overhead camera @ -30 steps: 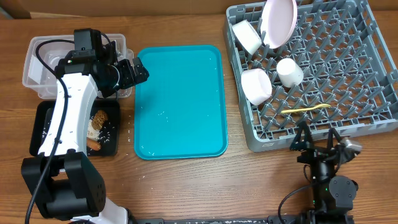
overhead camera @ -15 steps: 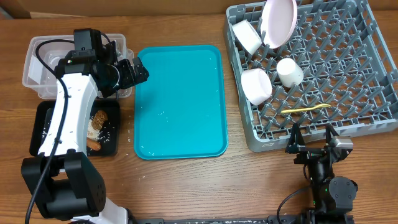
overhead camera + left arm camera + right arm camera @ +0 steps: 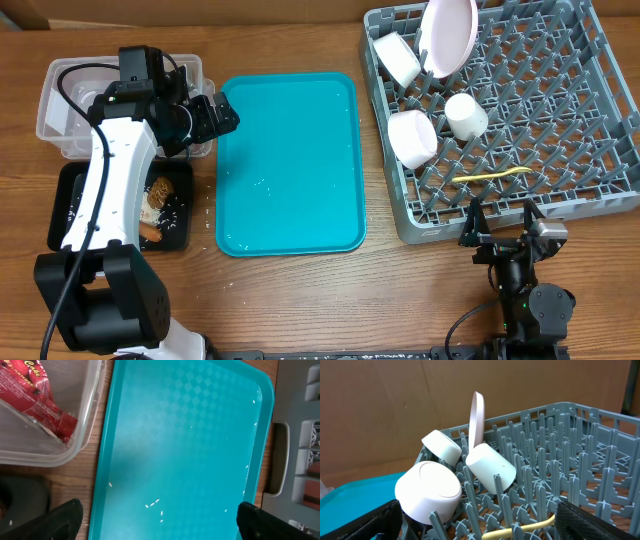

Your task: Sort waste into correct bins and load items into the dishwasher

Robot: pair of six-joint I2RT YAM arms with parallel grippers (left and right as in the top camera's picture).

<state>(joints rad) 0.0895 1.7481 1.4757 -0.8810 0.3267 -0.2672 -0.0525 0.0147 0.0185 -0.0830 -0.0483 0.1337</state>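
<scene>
The grey dish rack (image 3: 570, 100) holds a pale pink plate (image 3: 447, 35), two white bowls (image 3: 397, 58) (image 3: 412, 138), a small white cup (image 3: 465, 116) and a pale yellow spoon (image 3: 490, 176). My right gripper (image 3: 503, 222) is open and empty at the rack's front edge, with the spoon (image 3: 520, 531) just ahead of it. My left gripper (image 3: 215, 115) is open and empty over the teal tray's left edge. The clear tub (image 3: 55, 120) holds a red wrapper (image 3: 35, 400). The black tray (image 3: 70, 215) holds food scraps (image 3: 155, 205).
The teal serving tray (image 3: 290, 160) lies between the bins and the rack, with a few rice grains (image 3: 155, 504) on it. My left arm reaches over the tub and the black tray. Bare wood lies in front of the trays.
My right gripper has turned and shifted slightly left at the rack's front edge. The left arm has not moved.
</scene>
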